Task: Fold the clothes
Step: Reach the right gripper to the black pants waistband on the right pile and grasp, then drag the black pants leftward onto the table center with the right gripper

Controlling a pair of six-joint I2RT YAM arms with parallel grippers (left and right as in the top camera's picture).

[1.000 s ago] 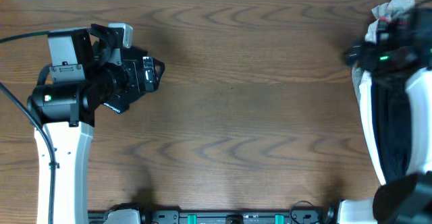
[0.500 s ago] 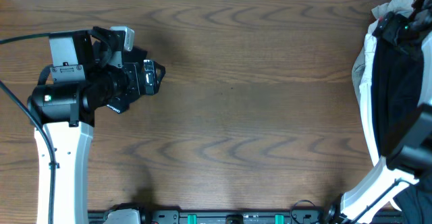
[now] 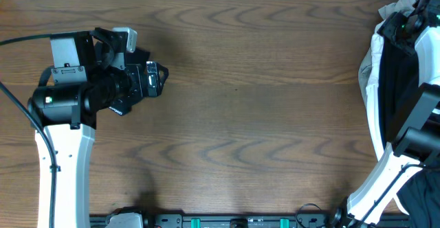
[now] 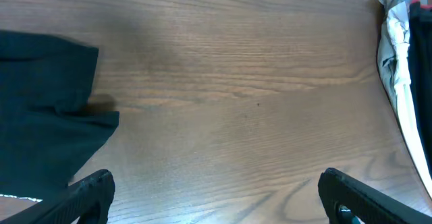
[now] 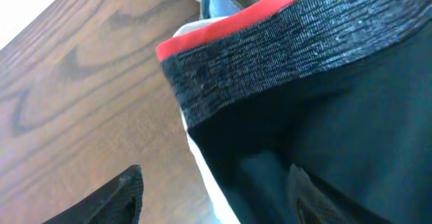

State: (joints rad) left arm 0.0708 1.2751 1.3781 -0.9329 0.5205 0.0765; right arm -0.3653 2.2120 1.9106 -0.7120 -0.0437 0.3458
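A pile of clothes lies along the table's right edge: a black garment on top of a white one, with a crumpled pale cloth at the far corner. My right gripper is over the pile's far end. In the right wrist view it is open, astride the black garment's edge, below its grey waistband with red trim. My left gripper is open and empty above the table at the left. The pile shows far off in the left wrist view.
A flat dark cloth lies at the left of the left wrist view; it shows only partly in the overhead view. The wooden table stretches between the two arms. Cables and arm bases sit along the front edge.
My right arm has swung from over the pile's upper part toward the far right corner. The left arm has barely moved.
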